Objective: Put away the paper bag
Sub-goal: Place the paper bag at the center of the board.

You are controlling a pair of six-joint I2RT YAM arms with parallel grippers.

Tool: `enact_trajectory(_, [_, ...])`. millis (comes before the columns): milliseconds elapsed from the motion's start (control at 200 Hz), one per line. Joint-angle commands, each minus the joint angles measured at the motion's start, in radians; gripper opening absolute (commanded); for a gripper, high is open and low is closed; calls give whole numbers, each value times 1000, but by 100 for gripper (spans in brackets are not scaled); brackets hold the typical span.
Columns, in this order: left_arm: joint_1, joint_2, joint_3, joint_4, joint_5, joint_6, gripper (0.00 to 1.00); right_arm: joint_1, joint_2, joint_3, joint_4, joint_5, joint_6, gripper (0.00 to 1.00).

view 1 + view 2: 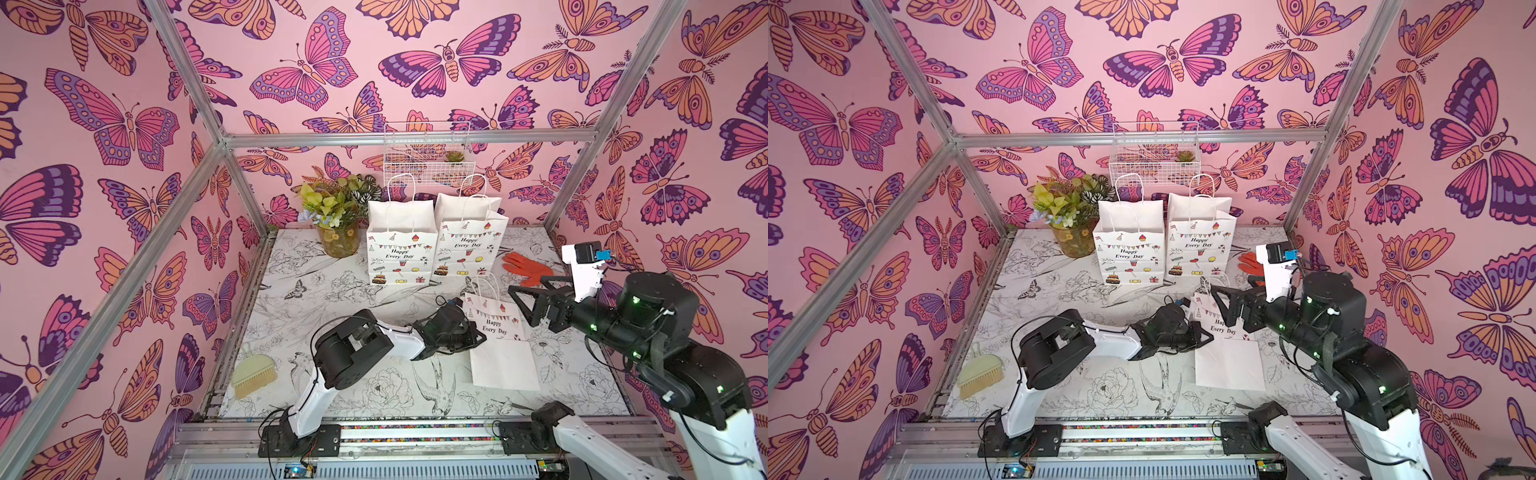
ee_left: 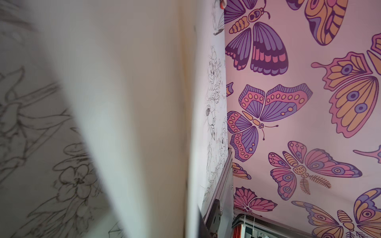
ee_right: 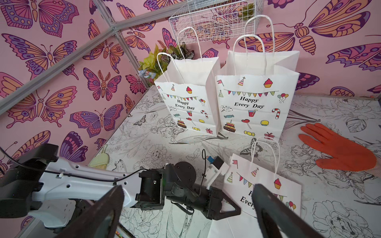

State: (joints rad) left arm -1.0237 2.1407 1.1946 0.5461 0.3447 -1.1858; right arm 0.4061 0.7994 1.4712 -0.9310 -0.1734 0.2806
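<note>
**While One Claw Pinches the Bag, the Other Gapes**

Where the flower-printed table (image 1: pixel 332 291) fills the lower middle of both top views, the paper bag (image 1: pixel 500 349) (image 1: pixel 1227 361) lies right of centre, creased across its width. Its printed half, with the twisted handles, tilts up toward the back. Its blank half lies flat toward the lower edge of the frame.

The left claw (image 1: pixel 478 336) (image 1: pixel 1206 338) stretches in low from the left of the frame. Its jaws are pressed together on the bag's left edge at the crease. In the left wrist view the paper bag (image 2: pixel 123 103) fills much of the frame as a white blur, too close to show the grip itself.

The right claw (image 1: pixel 519 297) (image 1: pixel 1221 299) hangs over the bag's upper right corner with its jaws spread wide, holding nothing. In the right wrist view its two dark fingers (image 3: pixel 111 208) rise from the lower edge. The left claw (image 3: pixel 237 210) and the bag (image 3: pixel 266 181) show between and behind them.

At the centre of the top views, two standing party bags (image 1: pixel 401 249) (image 1: pixel 469 245) sit upright just beside each other. A flower vase (image 1: pixel 336 232) stands to their left, and an orange glove (image 1: pixel 525 266) lies flat to their right.

Above them a wire basket (image 1: pixel 428 166) hangs on the back wall with a small green plant (image 1: pixel 454 156) inside. A hand brush (image 1: pixel 253 374) lies at the table's lower left.
</note>
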Motion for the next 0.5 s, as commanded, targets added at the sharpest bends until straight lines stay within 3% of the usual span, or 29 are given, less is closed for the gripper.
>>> enact_trajectory(0, [-11,29,23,-1,12,-17,0,-4,-5,-9,15,-5,-1,99])
enact_trajectory(75, [-16,41,34,-14,13,-15,2,-4,-6,-14,16,-2,-4,99])
enact_trajectory(365, [-28,92,75,-25,28,-28,36,-4,-7,-26,15,-8,-7,99])
enact_trajectory(491, [-27,82,60,-27,20,-22,44,-4,-12,-29,14,-8,-9,99])
